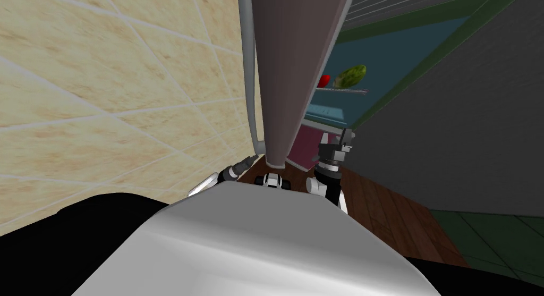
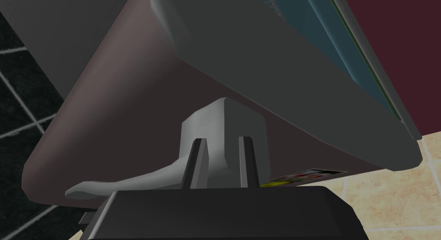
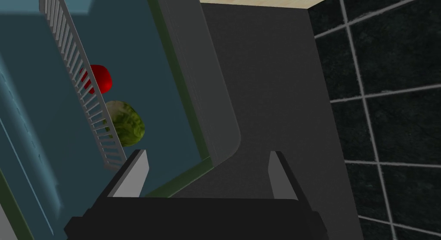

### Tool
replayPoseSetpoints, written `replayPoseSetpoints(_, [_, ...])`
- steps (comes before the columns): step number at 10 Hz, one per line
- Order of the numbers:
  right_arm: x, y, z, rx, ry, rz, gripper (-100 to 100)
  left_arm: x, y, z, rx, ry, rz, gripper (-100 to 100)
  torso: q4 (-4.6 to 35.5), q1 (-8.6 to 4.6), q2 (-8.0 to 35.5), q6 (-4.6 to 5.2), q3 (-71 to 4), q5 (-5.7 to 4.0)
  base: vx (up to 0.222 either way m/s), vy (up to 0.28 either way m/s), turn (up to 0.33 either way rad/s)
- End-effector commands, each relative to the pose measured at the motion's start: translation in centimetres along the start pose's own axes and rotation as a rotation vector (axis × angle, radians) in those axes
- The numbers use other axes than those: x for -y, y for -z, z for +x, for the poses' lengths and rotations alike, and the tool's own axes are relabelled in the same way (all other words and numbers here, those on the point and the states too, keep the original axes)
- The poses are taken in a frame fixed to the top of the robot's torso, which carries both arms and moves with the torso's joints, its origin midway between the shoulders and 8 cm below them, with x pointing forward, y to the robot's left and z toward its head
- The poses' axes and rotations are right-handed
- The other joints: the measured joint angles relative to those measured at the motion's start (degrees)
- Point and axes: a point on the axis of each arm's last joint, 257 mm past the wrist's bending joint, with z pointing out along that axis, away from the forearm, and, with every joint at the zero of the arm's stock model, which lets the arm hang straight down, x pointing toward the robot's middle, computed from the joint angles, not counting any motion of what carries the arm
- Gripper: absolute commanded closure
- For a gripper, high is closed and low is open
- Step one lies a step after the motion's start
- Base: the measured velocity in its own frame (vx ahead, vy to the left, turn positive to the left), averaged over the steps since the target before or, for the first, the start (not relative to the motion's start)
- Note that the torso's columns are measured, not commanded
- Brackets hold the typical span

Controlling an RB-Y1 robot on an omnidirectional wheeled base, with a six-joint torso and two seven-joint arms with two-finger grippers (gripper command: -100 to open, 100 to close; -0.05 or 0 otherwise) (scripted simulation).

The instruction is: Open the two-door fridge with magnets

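Fingers (image 2: 198,164) of the left gripper (image 2: 222,140): drawn close together, pressed against both sides of the thick foot of the pale grey handle (image 2: 224,121), gripping it. Straight beyond them, that foot joined to the mauve-brown outer face of the fridge door (image 2: 129,99). Off one finger, the handle's long bar running away along the door. Just past the other finger, a flat magnet (image 2: 308,176) with red and yellow marks, stuck on the same face. Farther out, the door's dark grey inner lining and a strip of blue. Past the door's corner, beige tiles (image 2: 387,198).

From the head: door swung out from the fridge (image 1: 393,53) and seen edge-on, with the handle running down its side to the left forearm (image 1: 234,173).

Fingers (image 3: 131,172) of the right gripper (image 3: 207,152): spread wide, nothing between them, touching nothing. Ahead of them, the blue inside of the fridge behind a green rim. Beyond one finger, a white wire shelf (image 3: 77,78) carrying a red item (image 3: 99,77) and a green leafy ball (image 3: 125,123), the two just beside each other. Beyond the other finger, a dark grey panel (image 3: 275,78), then black wall tiles (image 3: 387,121). Below the right gripper, from the head, dark wood floor (image 1: 382,197).
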Motion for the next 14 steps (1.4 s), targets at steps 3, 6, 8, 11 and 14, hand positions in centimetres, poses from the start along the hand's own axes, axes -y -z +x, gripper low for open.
replayPoseSetpoints(3, [0.0, 0.0, 0.0, 0.0, 0.0, 0.0, 0, 2.6, -0.2, 1.0, -0.045, 0.01, 0.082, 100, 0.0, 0.05, -0.3, 0.07, -0.2, -0.03, 0.084, 0.27, -0.085])
replayPoseSetpoints(6, [0.0, 0.0, 0.0, 0.0, 0.0, 0.0, 0, 3.2, -0.1, 1.4, -0.063, 0.017, 0.102, 100, 0.1, -0.28, -0.2, 0.1, -0.3, -0.17, 0.055, 0.247, -0.058])
replayPoseSetpoints(8, [0.0, 0.0, 0.0, 0.0, 0.0, 0.0, 0, 3.9, 0.4, 2.0, -0.085, 0.04, 0.084, -100, -0.1, -0.62, 0.0, -0.04, 0.0, -0.15, 0.038, 0.051, 0.1])
replayPoseSetpoints(11, [0.0, 0.0, 0.0, 0.0, -0.001, 0.0, 0, 5.7, 0.2, 1.7, -0.096, 0.049, 0.098, -100, -0.1, -0.01, 0.6, -0.08, 0.5, 0.1, 0.04, -0.022, 0.069])
replayPoseSetpoints(14, [0.0, 0.0, 0.0, 0.0, 0.0, 0.0, 0, 7.6, -0.1, 1.5, -0.107, 0.06, 0.113, -100, 0.1, 0.33, 0.7, -0.16, 0.5, 0.14, 0.032, 0.003, 0.069])
